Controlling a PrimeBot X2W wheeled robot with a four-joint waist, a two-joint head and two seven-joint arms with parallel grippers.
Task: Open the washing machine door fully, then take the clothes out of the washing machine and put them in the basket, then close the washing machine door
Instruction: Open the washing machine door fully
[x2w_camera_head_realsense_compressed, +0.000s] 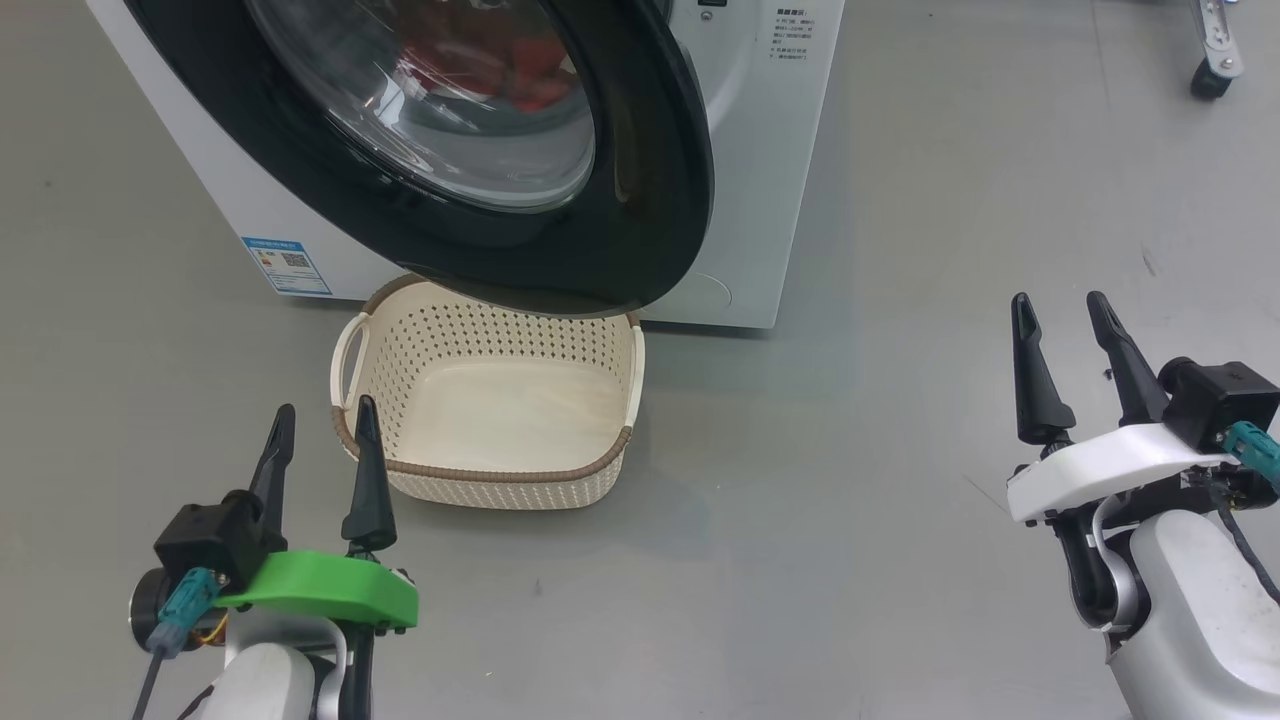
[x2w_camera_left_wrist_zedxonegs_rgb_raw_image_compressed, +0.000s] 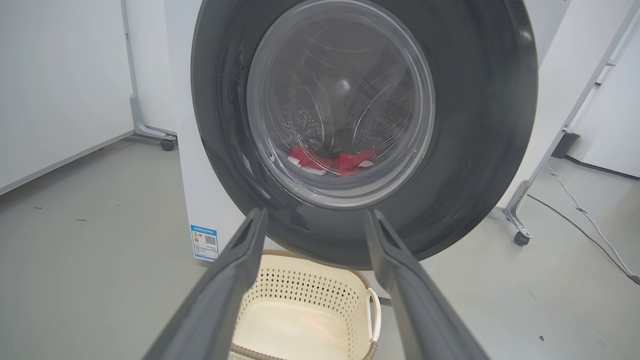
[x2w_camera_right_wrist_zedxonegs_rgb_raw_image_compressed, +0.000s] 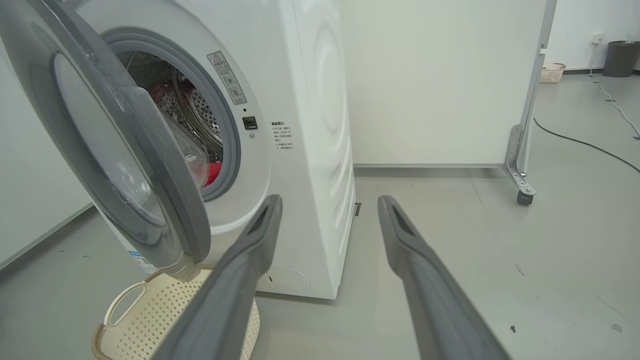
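Listing by view. Head view: washing machine door (x2w_camera_head_realsense_compressed: 640, 200) part-open, not yet swung wide, its black rim hanging over the back of the basket (x2w_camera_head_realsense_compressed: 500, 490). The basket sits on the floor (x2w_camera_head_realsense_compressed: 850, 450) just in front of the washing machine (x2w_camera_head_realsense_compressed: 760, 150). Clothes (x2w_camera_head_realsense_compressed: 520, 80) are red, inside the drum, seen through the glass. Left tool (x2w_camera_head_realsense_compressed: 326, 405) is spread and empty, just beside the basket's near left corner; right tool (x2w_camera_head_realsense_compressed: 1058, 297) is spread and empty, well apart to the right over bare floor. Step in hand, as you may judge it: the first, opening the door fully. Left wrist view: left tool (x2w_camera_left_wrist_zedxonegs_rgb_raw_image_compressed: 316, 212) faces the door's outer glass; clothes (x2w_camera_left_wrist_zedxonegs_rgb_raw_image_compressed: 345, 161) lie low in the drum; basket (x2w_camera_left_wrist_zedxonegs_rgb_raw_image_compressed: 300, 290) sits below, between the fingers; blue label (x2w_camera_left_wrist_zedxonegs_rgb_raw_image_compressed: 204, 242) is at the machine's lower corner. You likely gain little from this side. Right wrist view: right tool (x2w_camera_right_wrist_zedxonegs_rgb_raw_image_compressed: 330, 199), fingers apart, looks past the door's free edge (x2w_camera_right_wrist_zedxonegs_rgb_raw_image_compressed: 165, 165), and the gap to the drum mouth opens on this side, clothes (x2w_camera_right_wrist_zedxonegs_rgb_raw_image_compressed: 214, 172) red within. The next move probably calls for you to bring the right tool behind that free edge and sweep the door wide. Mind the door's lower rim, close above the basket (x2w_camera_right_wrist_zedxonegs_rgb_raw_image_compressed: 150, 310); whether they touch you cannot tell. Open room: wide floor right of the machine, up to a wheeled frame (x2w_camera_right_wrist_zedxonegs_rgb_raw_image_compressed: 522, 190) and a cable (x2w_camera_right_wrist_zedxonegs_rgb_raw_image_compressed: 585, 145).
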